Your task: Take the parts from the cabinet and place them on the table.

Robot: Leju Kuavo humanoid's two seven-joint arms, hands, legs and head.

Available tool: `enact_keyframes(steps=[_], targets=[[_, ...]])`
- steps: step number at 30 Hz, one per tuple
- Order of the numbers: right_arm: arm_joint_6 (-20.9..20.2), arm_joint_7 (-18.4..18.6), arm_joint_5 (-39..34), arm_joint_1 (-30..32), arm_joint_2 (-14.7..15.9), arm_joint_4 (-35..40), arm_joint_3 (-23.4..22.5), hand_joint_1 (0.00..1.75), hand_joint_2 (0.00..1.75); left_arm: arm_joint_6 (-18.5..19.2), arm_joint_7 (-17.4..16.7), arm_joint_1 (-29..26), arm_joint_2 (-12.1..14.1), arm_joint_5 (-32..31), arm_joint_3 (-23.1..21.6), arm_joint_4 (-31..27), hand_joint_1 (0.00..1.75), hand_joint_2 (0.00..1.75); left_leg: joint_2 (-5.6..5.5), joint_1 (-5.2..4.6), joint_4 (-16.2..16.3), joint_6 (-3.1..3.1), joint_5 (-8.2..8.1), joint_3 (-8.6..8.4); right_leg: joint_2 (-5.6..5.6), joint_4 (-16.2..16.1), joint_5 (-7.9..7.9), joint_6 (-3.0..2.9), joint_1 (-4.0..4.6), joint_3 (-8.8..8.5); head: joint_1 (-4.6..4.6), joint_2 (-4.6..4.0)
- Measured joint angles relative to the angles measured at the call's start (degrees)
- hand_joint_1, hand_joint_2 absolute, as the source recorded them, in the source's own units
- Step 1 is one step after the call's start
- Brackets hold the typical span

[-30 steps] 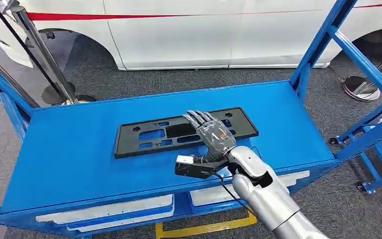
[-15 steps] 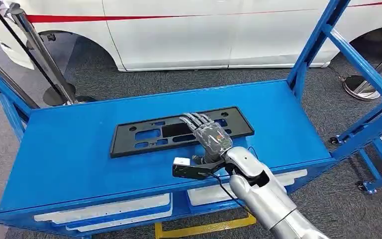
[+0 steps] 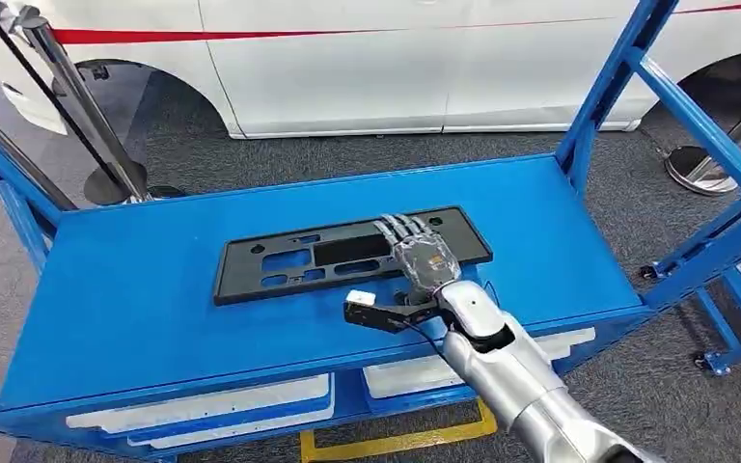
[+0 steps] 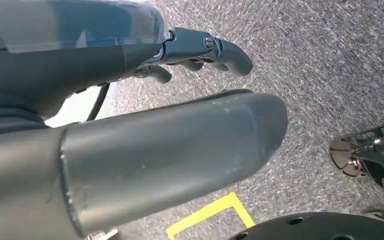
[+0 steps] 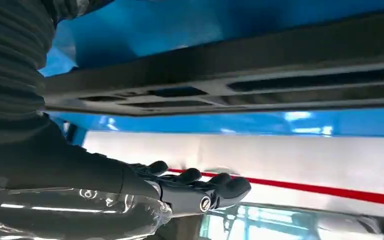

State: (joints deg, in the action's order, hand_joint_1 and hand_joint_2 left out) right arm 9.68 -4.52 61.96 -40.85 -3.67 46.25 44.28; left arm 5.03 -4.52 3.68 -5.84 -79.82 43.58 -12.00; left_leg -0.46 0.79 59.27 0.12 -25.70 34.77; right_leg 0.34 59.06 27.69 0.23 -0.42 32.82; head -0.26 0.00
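Blue steel table [image 3: 135,289] is spreading wide under me, smooth and painted. Black plastic part [image 3: 280,260] is lying flat on it, a long slotted plate with its long axis running side to side across my view, already set down. I'm hovering my right hand [image 3: 420,256] over the plate's right end, fingers stretched out and apart, gripping nothing. I'm letting my left hand [image 4: 200,47] hang over grey carpet, fingers curled, empty. Right is plainly the nearer one.
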Motion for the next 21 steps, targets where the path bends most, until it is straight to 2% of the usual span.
enact_keyframes(steps=[5, 14, 15, 16, 17, 18, 21], targets=[[0.7, 0.0, 0.6, -1.0, -0.5, -3.9, -1.0, 0.00, 1.75, 0.0, 0.0, 0.1, 0.0, -0.2, 0.0, 0.0, 0.00, 0.00, 0.01, 0.00, 0.0, 0.00, 0.00, -0.01, 0.02, 0.0, 0.00, 0.00, 0.00, 0.01, 0.00, 0.00], [2.3, 2.6, 2.9, -4.0, -0.7, -10.6, -3.4, 0.00, 1.75, 0.2, 0.0, 0.2, 0.0, -0.6, 0.0, 0.0, 0.00, 0.00, 0.05, 0.00, 0.0, 0.00, 0.00, -0.10, 0.03, 0.0, 0.00, 0.00, 0.00, -0.04, 0.00, 0.00], [2.4, 2.8, 3.2, -4.2, -0.7, -11.2, -3.6, 0.12, 1.75, 0.2, 0.0, 0.2, 0.0, -0.6, 0.0, 0.0, 0.00, 0.00, 0.07, 0.00, 0.0, 0.00, 0.00, -0.12, 0.03, 0.0, 0.00, 0.00, 0.00, -0.06, 0.00, 0.00], [2.6, 3.0, 3.4, -4.4, -0.7, -11.8, -4.0, 0.12, 1.75, 0.2, 0.0, 0.2, 0.0, -0.6, 0.0, 0.0, 0.00, 0.00, 0.06, 0.00, 0.0, 0.00, 0.00, -0.14, 0.03, 0.0, 0.00, 0.00, 0.00, -0.08, 0.00, 0.00], [2.6, 3.0, 3.5, -4.5, -0.7, -12.4, -4.4, 1.48, 1.75, 0.2, 0.0, 0.2, 0.0, -0.6, 0.0, 0.0, 0.00, 0.00, 0.06, 0.00, 0.0, 0.00, 0.00, -0.15, 0.03, 0.0, 0.00, 0.00, 0.00, -0.09, 0.00, 0.00], [2.7, 3.0, 3.5, -4.7, -0.7, -12.9, -4.7, 1.73, 1.75, 0.2, 0.0, 0.2, 0.0, -0.6, 0.0, 0.0, 0.00, 0.00, 0.06, 0.00, 0.0, 0.00, 0.00, -0.17, 0.03, 0.0, 0.00, 0.00, 0.00, -0.11, 0.00, 0.00], [2.7, 3.0, 3.5, -4.7, -0.7, -14.0, -5.7, 1.73, 1.75, 0.2, 0.0, 0.2, 0.0, -0.6, 0.0, 0.0, 0.00, 0.00, 0.06, 0.00, 0.0, 0.00, 0.00, -0.18, 0.03, 0.0, -0.01, -0.01, 0.00, -0.13, 0.00, 0.00]])
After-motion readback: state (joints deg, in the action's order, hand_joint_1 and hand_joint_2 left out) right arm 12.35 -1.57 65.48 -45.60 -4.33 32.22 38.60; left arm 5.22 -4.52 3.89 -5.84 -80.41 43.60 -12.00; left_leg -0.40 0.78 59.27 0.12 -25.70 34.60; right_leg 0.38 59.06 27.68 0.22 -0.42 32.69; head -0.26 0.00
